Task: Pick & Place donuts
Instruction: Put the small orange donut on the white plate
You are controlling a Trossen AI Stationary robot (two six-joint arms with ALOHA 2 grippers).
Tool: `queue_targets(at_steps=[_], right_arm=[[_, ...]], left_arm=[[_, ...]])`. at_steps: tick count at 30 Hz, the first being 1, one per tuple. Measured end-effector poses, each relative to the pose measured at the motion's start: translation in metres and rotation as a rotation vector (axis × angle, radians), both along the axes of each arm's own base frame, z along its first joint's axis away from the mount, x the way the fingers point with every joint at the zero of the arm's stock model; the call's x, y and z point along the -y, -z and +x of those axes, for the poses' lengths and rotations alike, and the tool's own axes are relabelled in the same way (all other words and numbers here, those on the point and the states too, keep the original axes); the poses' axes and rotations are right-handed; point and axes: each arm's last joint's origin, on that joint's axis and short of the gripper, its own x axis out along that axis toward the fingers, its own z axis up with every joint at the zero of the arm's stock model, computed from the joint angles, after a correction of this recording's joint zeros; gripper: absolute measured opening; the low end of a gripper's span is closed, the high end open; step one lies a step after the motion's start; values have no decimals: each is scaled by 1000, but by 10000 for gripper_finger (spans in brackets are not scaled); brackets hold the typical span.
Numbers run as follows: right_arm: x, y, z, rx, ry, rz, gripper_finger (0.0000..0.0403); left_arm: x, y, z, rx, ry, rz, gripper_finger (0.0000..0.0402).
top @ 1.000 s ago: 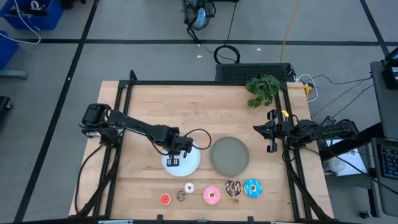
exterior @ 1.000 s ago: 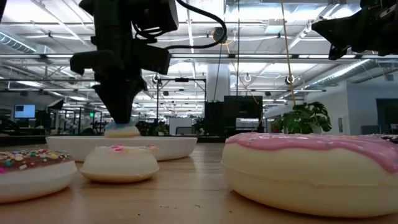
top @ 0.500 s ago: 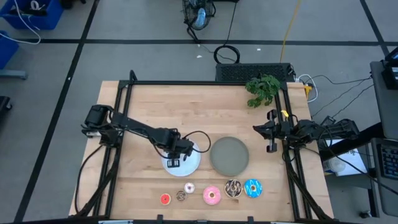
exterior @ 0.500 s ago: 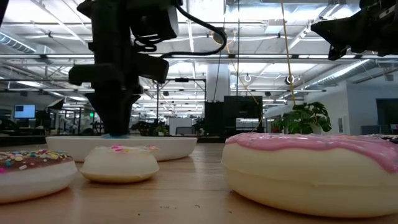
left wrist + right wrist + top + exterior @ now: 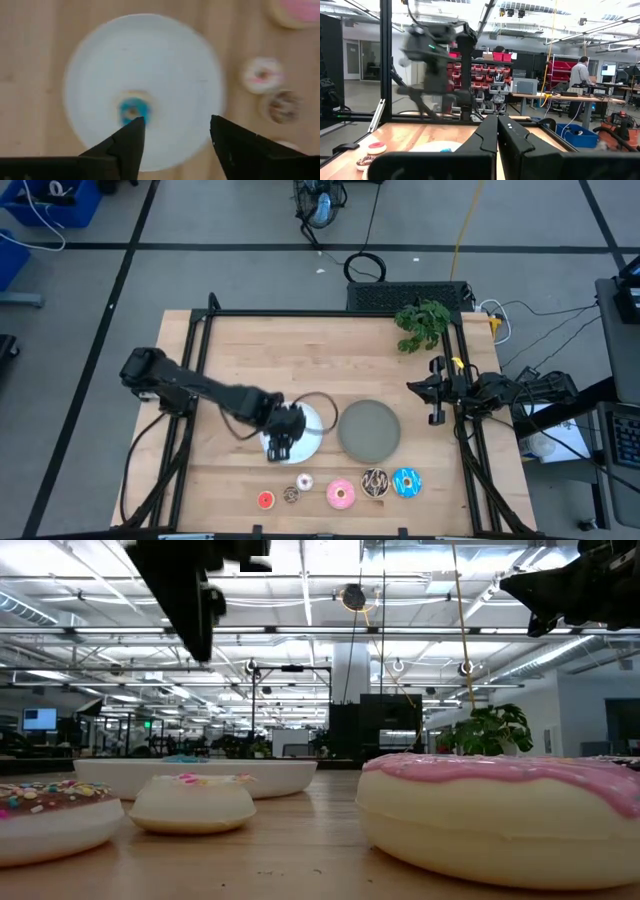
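A tiny blue donut (image 5: 132,111) lies flat on the white plate (image 5: 165,55), left of the grey plate (image 5: 370,430). My left gripper (image 5: 175,131) hangs open above that plate, its fingers clear of the donut; in the high view it shows over the plate's near left part (image 5: 281,440). Near the table's front edge lie the red (image 5: 265,500), brown (image 5: 291,495), white-pink (image 5: 304,482), pink (image 5: 341,494), chocolate (image 5: 375,482) and bright blue (image 5: 406,482) donuts. My right gripper (image 5: 436,392) waits shut at the table's right edge.
A green plant (image 5: 422,322) stands at the far right corner. A black frame (image 5: 330,313) runs round the table's edges. Bare wood lies between the plates and the far edge. A person (image 5: 580,70) stands in the room beyond the table.
My left gripper has opened and let go of the tiny blue donut, which now rests on the white plate. The gripper has then risen well clear of the plate and drifted a little toward the table's near edge.
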Motion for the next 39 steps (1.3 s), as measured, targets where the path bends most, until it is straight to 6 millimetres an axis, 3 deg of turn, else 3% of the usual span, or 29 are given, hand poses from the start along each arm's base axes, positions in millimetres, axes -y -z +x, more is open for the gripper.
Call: queue_targets(at_steps=[3, 7, 15, 20, 24, 27, 35, 39], right_arm=[[0, 0, 0, 0, 0, 0, 0], [0, 0, 0, 0, 0, 0, 0], [0, 0, 0, -3, 0, -1, 0], [0, 1, 0, -15, 0, -3, 0], [0, 1, 0, -15, 0, -3, 0], [0, 1, 0, -16, 0, -3, 0], [0, 3, 1, -31, 0, -5, 0], [0, 4, 1, -39, -2, 1, 0]], left_arm=[[28, -13, -9, 11, 46, -11, 188], [58, -14, -22, 3, 69, -28, 136], [94, 9, -54, -38, 65, -3, 11], [114, 26, -64, 27, 106, -47, 10], [115, 38, -63, 84, 44, -64, 5], [113, 45, -65, 59, 5, -61, 24], [121, 61, -62, 95, 29, -105, 173], [124, 79, -53, 37, 46, -149, 217]])
